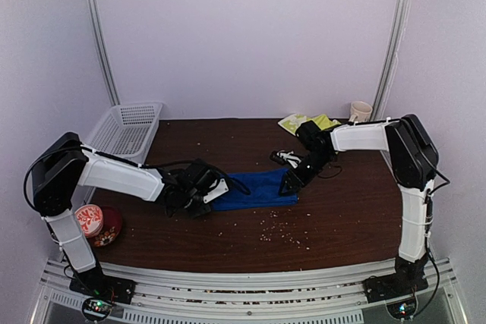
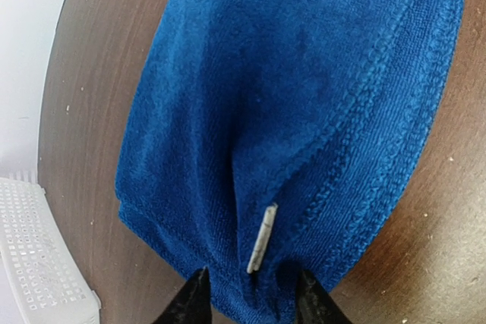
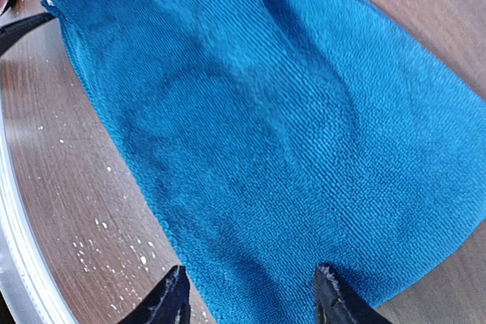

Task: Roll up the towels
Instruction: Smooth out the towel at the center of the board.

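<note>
- One blue towel lies flat, its long axis running left to right between the two arms.
- Yellow-green towel: well behind the blue towel's right end.
- Right gripper: at the blue towel's right end, jaws apart astride its edge.
- Left gripper: at its left end, equally near. Cloth sits between the jaws, but I cannot tell if it is clamped.

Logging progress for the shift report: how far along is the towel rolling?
Done: nothing is rolled. In hand: the blue towel lies flat, left gripper straddling one end, right gripper open over the other. Remaining: roll it, then the yellow-green towel, untouched at the back.
</note>
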Action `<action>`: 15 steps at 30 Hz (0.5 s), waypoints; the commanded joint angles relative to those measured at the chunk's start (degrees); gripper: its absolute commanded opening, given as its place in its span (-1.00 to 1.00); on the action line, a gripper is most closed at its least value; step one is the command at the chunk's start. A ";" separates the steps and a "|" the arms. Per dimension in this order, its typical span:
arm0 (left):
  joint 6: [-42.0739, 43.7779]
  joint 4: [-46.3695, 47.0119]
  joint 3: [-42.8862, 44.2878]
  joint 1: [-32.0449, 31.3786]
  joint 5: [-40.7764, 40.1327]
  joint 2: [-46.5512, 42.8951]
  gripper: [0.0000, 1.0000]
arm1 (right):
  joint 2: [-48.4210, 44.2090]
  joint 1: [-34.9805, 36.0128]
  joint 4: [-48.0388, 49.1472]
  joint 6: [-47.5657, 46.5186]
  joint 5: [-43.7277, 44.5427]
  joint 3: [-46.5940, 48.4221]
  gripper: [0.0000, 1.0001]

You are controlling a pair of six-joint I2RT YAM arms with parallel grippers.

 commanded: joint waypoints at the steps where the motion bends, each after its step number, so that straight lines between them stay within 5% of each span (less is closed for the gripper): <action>1: 0.85 0.21 1.44 0.27 -1.87 0.87 -0.33 | 1.55 -0.43 -2.01 -1.21 -0.24 1.79 0.10; 10: 1.04 -0.53 2.34 0.55 -2.41 1.32 -1.00 | 1.82 -1.25 -3.78 -1.74 0.11 2.42 0.08; 15: 1.02 -1.44 3.21 0.49 -2.27 1.23 -1.00 | 2.69 -1.96 -5.19 -1.80 0.81 2.99 0.07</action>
